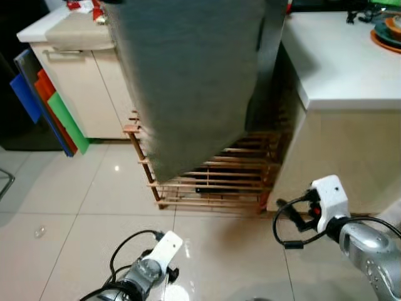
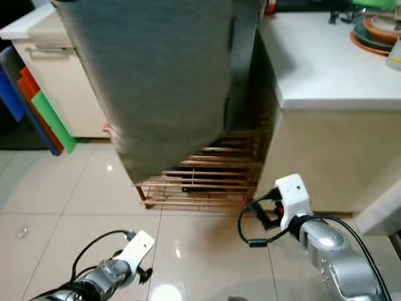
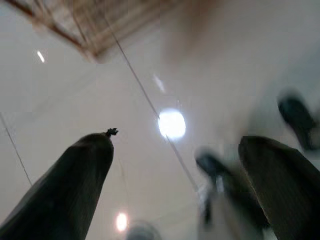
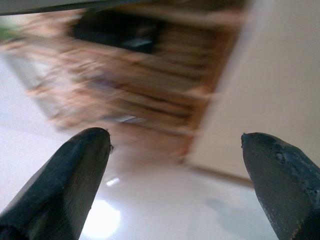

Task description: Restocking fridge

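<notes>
Your left gripper (image 3: 175, 145) is hanging with fingers spread wide, holding nothing, glossy floor (image 1: 75, 219) ahead of the tips; your right gripper (image 4: 175, 142) is hanging just as wide and empty, and beyond its tips the wooden slatted rack (image 1: 213, 182) is sitting against the counter's side (image 1: 338, 150); above the rack a grey door panel (image 1: 188, 75), probably the fridge's, is looming; no item to stock is showing, so be keeping both arms clear of that panel while approaching.
</notes>
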Motion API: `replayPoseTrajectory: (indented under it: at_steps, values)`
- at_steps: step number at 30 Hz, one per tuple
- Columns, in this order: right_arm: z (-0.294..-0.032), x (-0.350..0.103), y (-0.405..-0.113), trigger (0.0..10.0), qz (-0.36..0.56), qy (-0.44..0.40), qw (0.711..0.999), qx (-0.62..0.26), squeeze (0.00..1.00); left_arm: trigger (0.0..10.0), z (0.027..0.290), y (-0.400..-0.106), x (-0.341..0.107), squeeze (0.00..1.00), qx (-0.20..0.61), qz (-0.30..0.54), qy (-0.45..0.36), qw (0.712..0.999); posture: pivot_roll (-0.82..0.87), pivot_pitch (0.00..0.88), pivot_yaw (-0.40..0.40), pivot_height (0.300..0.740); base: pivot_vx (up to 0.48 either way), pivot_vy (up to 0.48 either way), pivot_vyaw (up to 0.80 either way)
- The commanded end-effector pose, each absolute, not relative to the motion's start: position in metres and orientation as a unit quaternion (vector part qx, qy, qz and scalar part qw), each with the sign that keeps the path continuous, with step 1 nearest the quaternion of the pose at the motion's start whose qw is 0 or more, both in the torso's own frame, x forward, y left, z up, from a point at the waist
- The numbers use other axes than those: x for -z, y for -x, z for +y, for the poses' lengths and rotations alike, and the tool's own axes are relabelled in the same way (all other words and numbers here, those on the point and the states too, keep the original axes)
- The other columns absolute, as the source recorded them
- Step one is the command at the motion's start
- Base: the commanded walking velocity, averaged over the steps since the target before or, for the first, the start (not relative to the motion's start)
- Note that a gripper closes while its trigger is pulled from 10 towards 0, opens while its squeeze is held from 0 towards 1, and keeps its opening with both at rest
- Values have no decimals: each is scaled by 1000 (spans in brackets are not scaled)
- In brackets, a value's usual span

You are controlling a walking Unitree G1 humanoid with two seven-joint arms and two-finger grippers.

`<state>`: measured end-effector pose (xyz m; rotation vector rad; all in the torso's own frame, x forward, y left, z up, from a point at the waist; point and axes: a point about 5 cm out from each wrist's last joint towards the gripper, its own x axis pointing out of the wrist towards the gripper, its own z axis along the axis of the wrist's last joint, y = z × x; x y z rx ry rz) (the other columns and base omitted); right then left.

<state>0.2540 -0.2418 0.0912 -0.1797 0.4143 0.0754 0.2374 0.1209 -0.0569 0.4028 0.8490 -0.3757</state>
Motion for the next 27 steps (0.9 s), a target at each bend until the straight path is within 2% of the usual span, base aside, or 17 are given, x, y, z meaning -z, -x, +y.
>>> replayPoseTrajectory:
  at_steps: [1,2,3,4,5,6,7,10,13,19,24,27]
  values:
    - [-246,-103,-263,10000,162,109,981,10,0,10000,115,-260,39,0,156,344,-172,910,-166,0,74,740,0,0,0]
    - [-243,-107,-268,10000,138,102,985,27,0,10000,123,-289,9,0,147,263,-109,947,-156,0,69,740,0,0,0]
    - [-240,-109,-272,10000,124,93,987,33,0,10000,131,-311,-21,0,142,183,-73,970,-147,0,62,740,0,0,0]
    - [-238,-110,-274,10000,115,85,989,38,0,10000,137,-323,-43,0,139,127,-55,981,-147,0,62,740,0,0,0]
    - [-234,-113,-277,10000,100,82,991,45,0,10000,135,-335,-76,0,134,54,-35,989,-143,0,61,740,0,0,0]
    - [-234,-113,-277,10000,100,82,991,45,0,10000,135,-335,-76,0,134,54,-35,989,-143,0,61,740,0,0,0]
    - [-228,-120,-283,10000,67,74,993,57,0,10000,124,-345,-124,0,121,-35,-7,992,-136,0,59,740,0,0,0]
    - [-225,-127,-286,10000,39,60,995,71,0,10000,119,-346,-150,0,113,-82,8,990,-132,0,61,740,0,0,0]
    - [-221,-130,-285,10000,16,45,996,77,0,10000,122,-335,-157,0,112,-93,-10,989,-128,0,74,740,0,0,0]
    - [-226,-123,-275,10000,10,34,996,85,0,10000,156,-290,-142,0,77,-47,1,996,-64,0,40,740,0,0,0]
    - [-222,-116,-276,10000,17,40,997,63,0,10000,169,-289,-146,0,13,-40,13,999,-40,0,19,740,0,0,0]
    - [-218,-115,-278,10000,16,39,998,52,0,10000,173,-289,-147,0,-2,-31,7,999,-37,0,13,740,311,364,0]
